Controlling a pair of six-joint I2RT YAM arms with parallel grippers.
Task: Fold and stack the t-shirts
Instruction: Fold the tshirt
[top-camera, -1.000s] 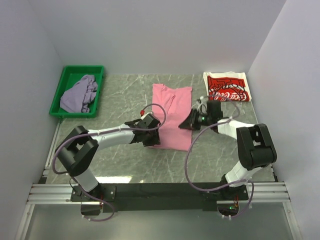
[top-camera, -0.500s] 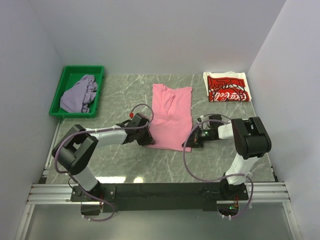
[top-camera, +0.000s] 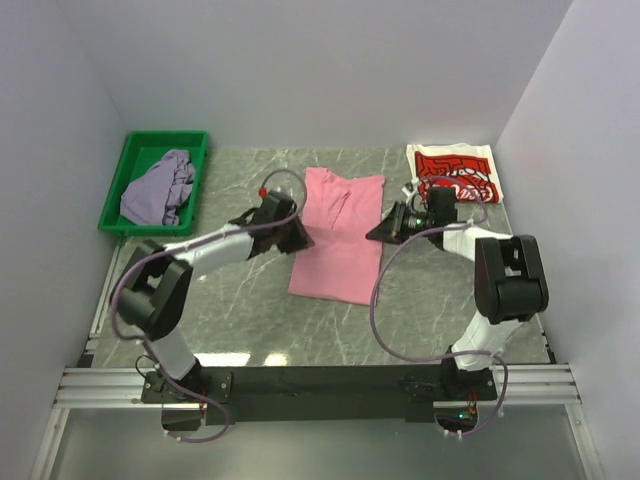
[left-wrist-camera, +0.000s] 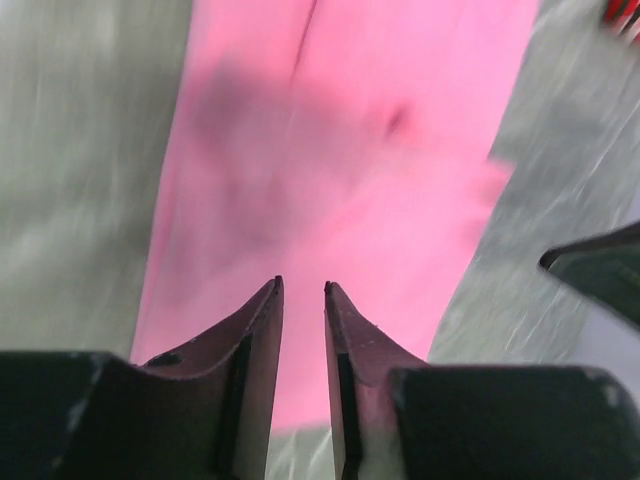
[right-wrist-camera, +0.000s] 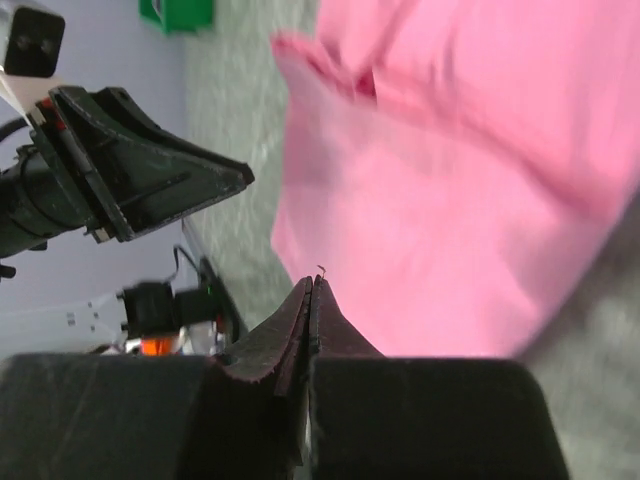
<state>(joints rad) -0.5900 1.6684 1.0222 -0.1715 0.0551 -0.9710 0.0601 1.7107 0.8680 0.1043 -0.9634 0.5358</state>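
The pink t-shirt (top-camera: 340, 235) lies flat as a long strip in the middle of the table, and it fills much of the left wrist view (left-wrist-camera: 350, 150) and the right wrist view (right-wrist-camera: 470, 180). My left gripper (top-camera: 298, 238) hovers at its left edge, its tips (left-wrist-camera: 301, 287) a narrow gap apart with nothing between them. At the shirt's right edge is my right gripper (top-camera: 378, 233), pressed shut (right-wrist-camera: 312, 280) with no cloth in it. The white Coca-Cola t-shirt (top-camera: 455, 175) lies folded at the back right. The lavender-grey t-shirt (top-camera: 158, 190) is crumpled in the bin.
A green bin (top-camera: 130, 150) stands at the back left of the marbled table (top-camera: 250, 320). White walls close in the left, back and right sides. The black rail with both arm bases runs along the near edge.
Both grippers rose a little from the shirt's near end and moved back to its middle. The right gripper closed. The shirt's near left corner now sits a little further left.
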